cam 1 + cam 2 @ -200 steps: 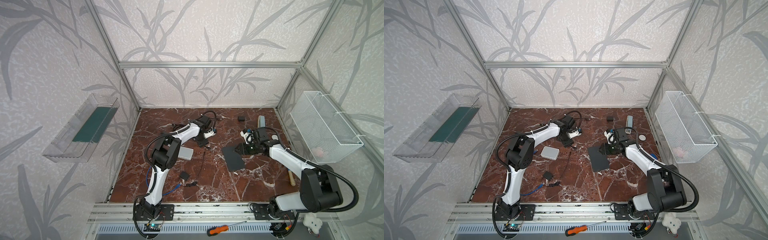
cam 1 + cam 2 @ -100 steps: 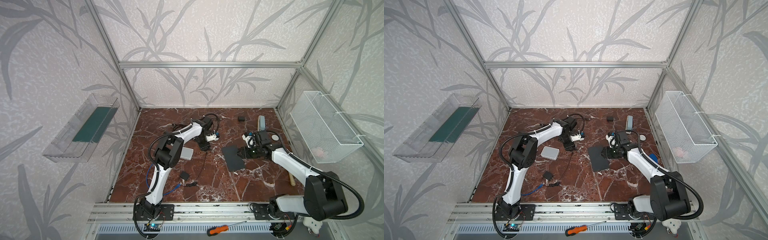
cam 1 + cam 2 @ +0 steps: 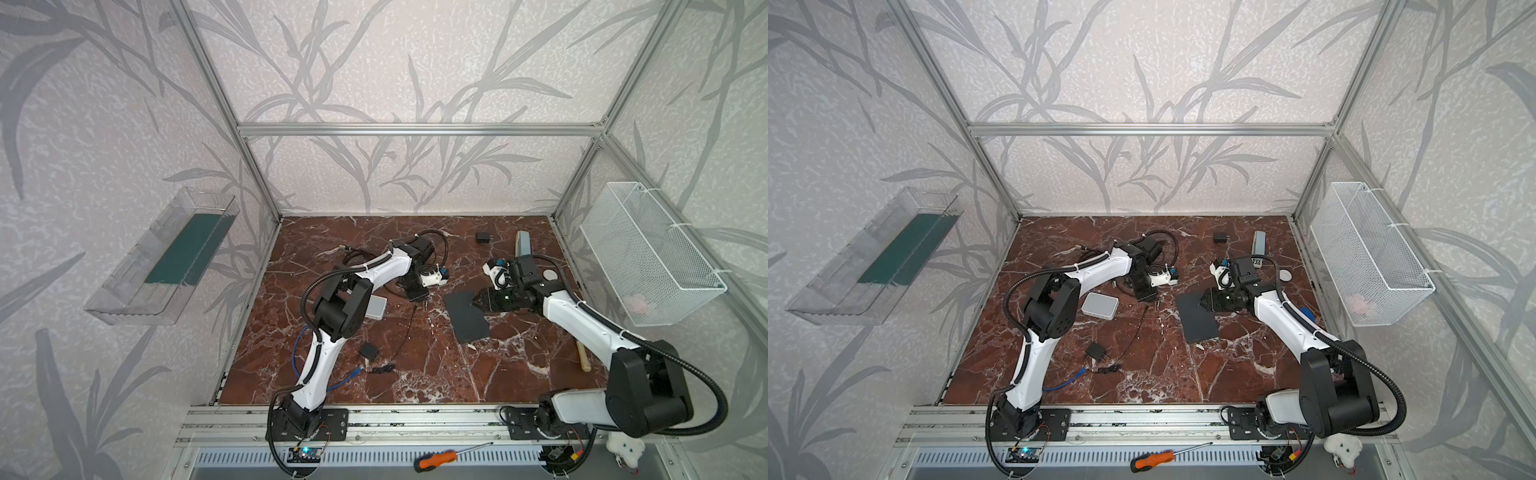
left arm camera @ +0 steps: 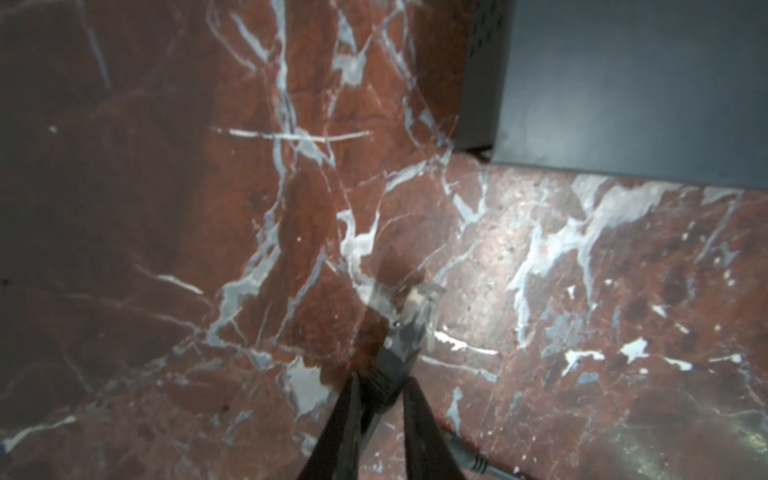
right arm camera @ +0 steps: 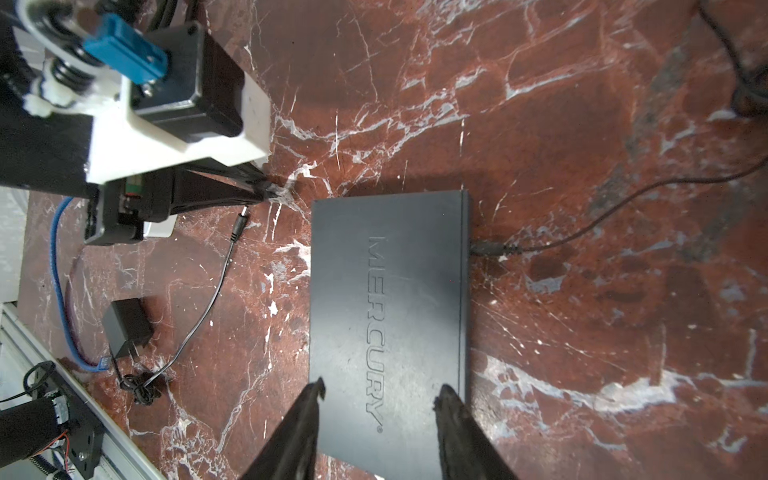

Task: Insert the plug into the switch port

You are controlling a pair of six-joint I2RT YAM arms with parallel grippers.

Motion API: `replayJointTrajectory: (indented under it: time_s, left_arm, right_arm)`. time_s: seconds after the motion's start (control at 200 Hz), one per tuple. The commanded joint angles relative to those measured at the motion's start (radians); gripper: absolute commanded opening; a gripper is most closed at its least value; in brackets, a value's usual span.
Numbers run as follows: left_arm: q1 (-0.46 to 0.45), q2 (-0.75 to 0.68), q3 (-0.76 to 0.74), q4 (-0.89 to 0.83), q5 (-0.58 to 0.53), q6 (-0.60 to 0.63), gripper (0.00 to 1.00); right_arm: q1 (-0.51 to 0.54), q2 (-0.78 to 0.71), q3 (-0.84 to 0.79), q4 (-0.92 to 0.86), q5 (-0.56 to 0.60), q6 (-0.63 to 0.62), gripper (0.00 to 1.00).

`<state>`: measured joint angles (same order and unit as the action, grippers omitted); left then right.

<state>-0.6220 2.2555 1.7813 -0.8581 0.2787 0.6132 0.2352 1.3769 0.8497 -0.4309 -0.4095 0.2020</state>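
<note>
Red veined marble tabletop (image 3: 415,374), grey slab (image 3: 465,318), white box (image 3: 1099,305)

We log the white left arm (image 3: 374,270) stretched forward, black left gripper (image 4: 384,380) pinched tight on a black cable connector (image 4: 405,332); white right arm (image 3: 582,320) angled inward, black right gripper (image 5: 380,392) low, jaws parted.

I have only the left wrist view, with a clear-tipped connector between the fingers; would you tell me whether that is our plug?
Observer: Yes, that connector is our cable's. The right wrist view shows another plug, on a thin cord, lying free on the table beside the left gripper.
Operator: Thank you. Where is the switch?
Observer: In both top views the switch lies flat under the right gripper.
Operator: And the right gripper?
Observer: The right gripper hangs open above the dark slab.
</note>
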Motion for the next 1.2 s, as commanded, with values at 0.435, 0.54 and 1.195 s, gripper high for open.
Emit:
replayJointTrajectory:
  time_s: [0.435,0.54,1.195]
  left_arm:
    - [0.029,-0.029,0.068,-0.005,0.278,-0.011,0.07]
    - [0.04,-0.046,0.057,-0.008,0.32,-0.019,0.07]
    - [0.065,-0.086,0.008,0.002,0.404,-0.031,0.07]
  right_arm:
    - [0.065,0.125,-0.119,0.523,-0.2,0.162,0.43]
    - [0.065,0.166,-0.14,0.663,-0.242,0.161,0.45]
    - [0.065,0.449,-0.096,1.085,-0.415,0.306,0.46]
